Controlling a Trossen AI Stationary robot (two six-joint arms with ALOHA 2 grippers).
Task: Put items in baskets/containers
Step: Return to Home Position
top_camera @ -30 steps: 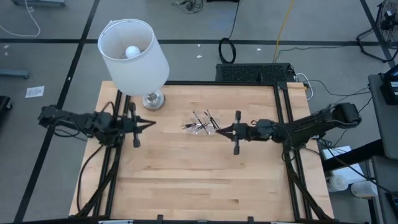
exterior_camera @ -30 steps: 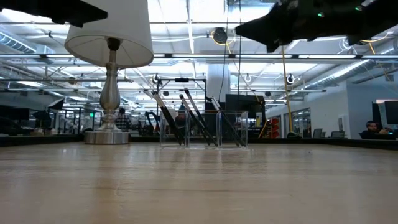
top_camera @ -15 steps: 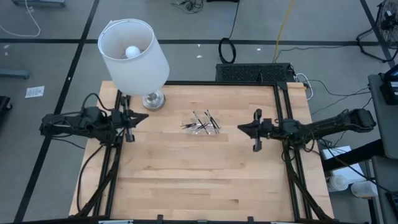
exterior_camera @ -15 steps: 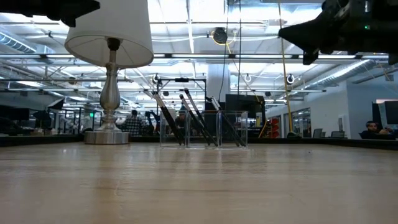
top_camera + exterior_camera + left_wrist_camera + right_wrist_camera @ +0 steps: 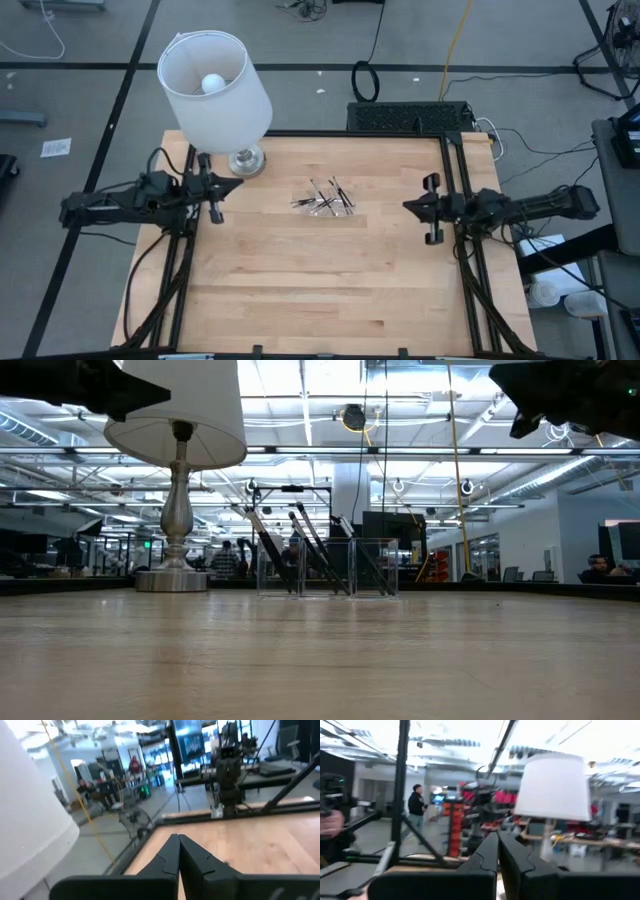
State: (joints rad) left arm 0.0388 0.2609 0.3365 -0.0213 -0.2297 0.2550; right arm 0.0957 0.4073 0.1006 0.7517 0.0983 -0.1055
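The lamp (image 5: 215, 80) and clear tray (image 5: 391, 568) stand toward the back; the table's (image 5: 320, 290) front lies open.

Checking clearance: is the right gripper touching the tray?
Apart. The high view shows table between the right gripper and the tray.

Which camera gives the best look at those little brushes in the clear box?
The low view: the brushes show side-on, leaning inside the clear box. The high view shows them only as a small tangle of dark sticks from above. Neither wrist view shows them.
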